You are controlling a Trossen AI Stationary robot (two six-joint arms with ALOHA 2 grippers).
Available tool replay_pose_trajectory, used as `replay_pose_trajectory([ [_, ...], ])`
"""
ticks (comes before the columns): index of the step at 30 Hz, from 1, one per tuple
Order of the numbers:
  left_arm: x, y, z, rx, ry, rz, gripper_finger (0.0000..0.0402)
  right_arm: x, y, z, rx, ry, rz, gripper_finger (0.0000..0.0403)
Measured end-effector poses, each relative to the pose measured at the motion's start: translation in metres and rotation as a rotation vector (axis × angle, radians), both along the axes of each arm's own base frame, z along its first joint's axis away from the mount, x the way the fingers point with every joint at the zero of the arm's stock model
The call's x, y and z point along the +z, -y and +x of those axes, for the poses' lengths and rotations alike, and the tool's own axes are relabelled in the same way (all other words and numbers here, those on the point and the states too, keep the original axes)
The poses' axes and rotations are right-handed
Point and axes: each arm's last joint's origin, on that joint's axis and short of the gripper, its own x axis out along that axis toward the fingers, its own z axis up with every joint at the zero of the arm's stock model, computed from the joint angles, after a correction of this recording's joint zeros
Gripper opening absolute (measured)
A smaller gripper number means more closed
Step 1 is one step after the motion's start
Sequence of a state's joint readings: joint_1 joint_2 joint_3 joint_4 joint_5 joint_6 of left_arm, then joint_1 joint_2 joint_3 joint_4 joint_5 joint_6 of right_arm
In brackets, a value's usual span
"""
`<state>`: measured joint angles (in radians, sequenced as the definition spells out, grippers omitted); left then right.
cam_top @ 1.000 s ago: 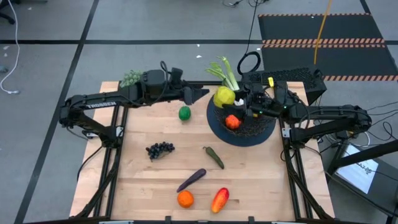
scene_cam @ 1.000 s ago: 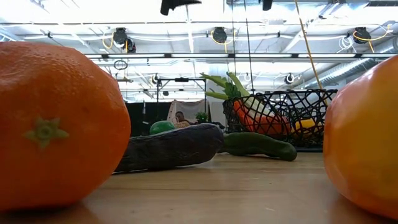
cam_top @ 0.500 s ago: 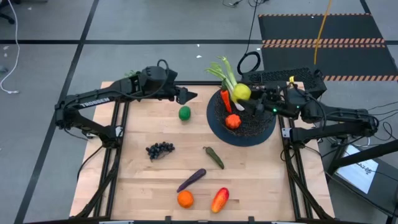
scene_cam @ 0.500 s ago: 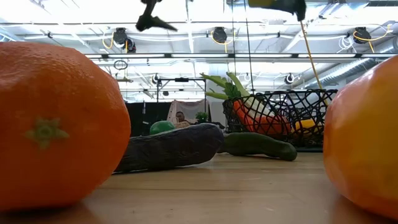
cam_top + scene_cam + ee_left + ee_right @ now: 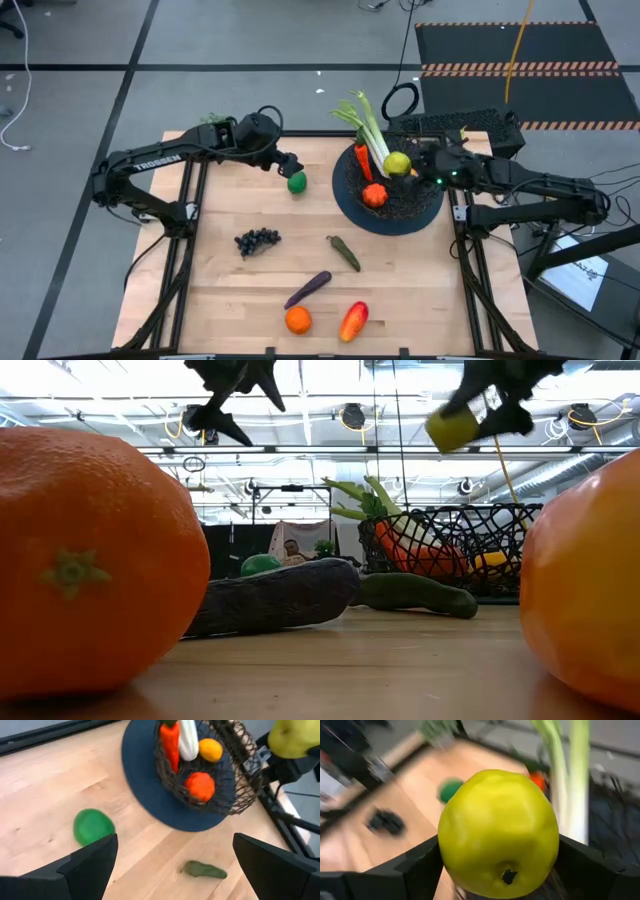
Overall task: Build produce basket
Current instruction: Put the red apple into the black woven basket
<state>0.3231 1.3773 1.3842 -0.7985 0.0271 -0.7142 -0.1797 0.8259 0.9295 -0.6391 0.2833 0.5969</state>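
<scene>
My right gripper (image 5: 402,165) is shut on a yellow-green apple (image 5: 497,832) and holds it above the black wire basket (image 5: 425,205). The basket stands on a dark round mat at the table's far right. It holds a leek (image 5: 366,120), a carrot (image 5: 361,160), a tomato (image 5: 375,195) and a small orange-yellow fruit (image 5: 210,749). My left gripper (image 5: 289,164) is open and points slanting down, high above and on the far side of a green lime (image 5: 297,182) that lies on the table. The lime also shows in the left wrist view (image 5: 92,826), beyond the spread fingers. My right gripper pinches the apple by two opposite sides (image 5: 447,850) between its two fingers (image 5: 420,865). The fingers come from the table's right, slanting down. The apple is lifted clear above the basket, one dimpled end (image 5: 509,876) turned back toward the wrist.
On the near half of the table lie dark grapes (image 5: 257,240), a green pickle (image 5: 345,252), a purple eggplant (image 5: 308,289), an orange (image 5: 297,319) and a red-yellow pepper (image 5: 353,321). A pale bushy clump (image 5: 210,122) sits at the far left corner.
My left gripper has tipped downward and sunk, its tips drawing back toward the table's left until they stand over the lime. My right gripper has tipped downward too, carrying the apple toward the table's right and lower over the basket.
</scene>
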Motion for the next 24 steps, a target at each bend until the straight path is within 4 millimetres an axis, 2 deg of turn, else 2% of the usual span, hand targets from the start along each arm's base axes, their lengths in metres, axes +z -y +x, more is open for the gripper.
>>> replay_pose_trajectory([
  [6, 0.005, -0.011, 0.001, 0.052, 0.070, 0.009, 0.0392, -0.023, 0.001, -0.006, -0.055, -0.252, 0.095, 0.0332],
  [10, 0.010, -0.022, 0.004, 0.061, 0.140, 0.058, 0.0392, -0.032, 0.005, -0.004, -0.066, -0.326, 0.095, 0.0333],
  [14, 0.009, -0.030, 0.004, 0.086, 0.146, 0.060, 0.0392, -0.050, 0.012, 0.003, -0.049, -0.357, 0.060, 0.0333],
  [24, 0.010, -0.015, 0.009, -0.014, 0.142, 0.075, 0.0392, -0.084, 0.036, 0.017, -0.114, -0.369, 0.074, 0.0346],
])
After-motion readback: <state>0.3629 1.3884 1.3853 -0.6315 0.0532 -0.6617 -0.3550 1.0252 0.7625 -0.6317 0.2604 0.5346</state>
